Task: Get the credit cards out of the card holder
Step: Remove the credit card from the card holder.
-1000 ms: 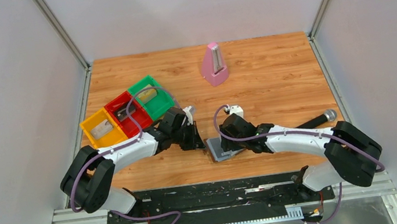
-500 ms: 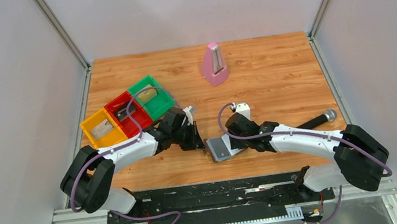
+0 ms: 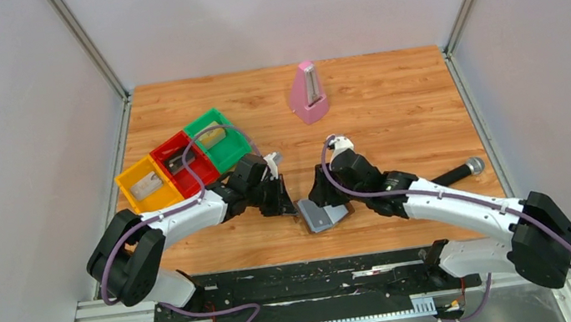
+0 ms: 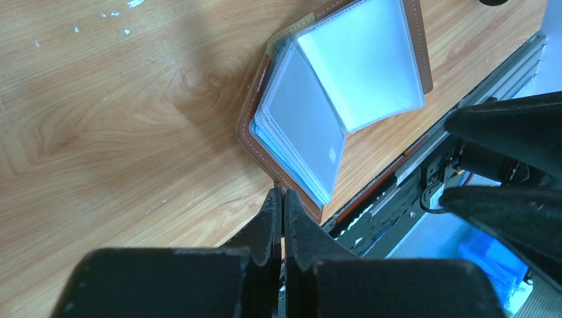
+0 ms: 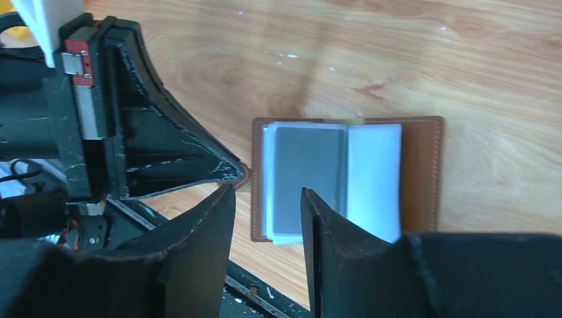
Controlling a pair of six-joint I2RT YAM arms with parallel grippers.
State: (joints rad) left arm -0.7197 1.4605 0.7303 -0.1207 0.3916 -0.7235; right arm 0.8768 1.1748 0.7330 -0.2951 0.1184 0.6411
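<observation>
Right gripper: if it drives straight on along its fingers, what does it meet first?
Likely the open card holder, on the sleeve page showing a grey card, straight ahead of the right gripper, whose fingers stand parted. The gap left is unclear from the wrist view.

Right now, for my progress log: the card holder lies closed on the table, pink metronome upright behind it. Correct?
No: the card holder lies open, not closed, a grey card showing in its sleeves; the right wrist view shows it. It is on the table, pink metronome upright behind it.
</observation>
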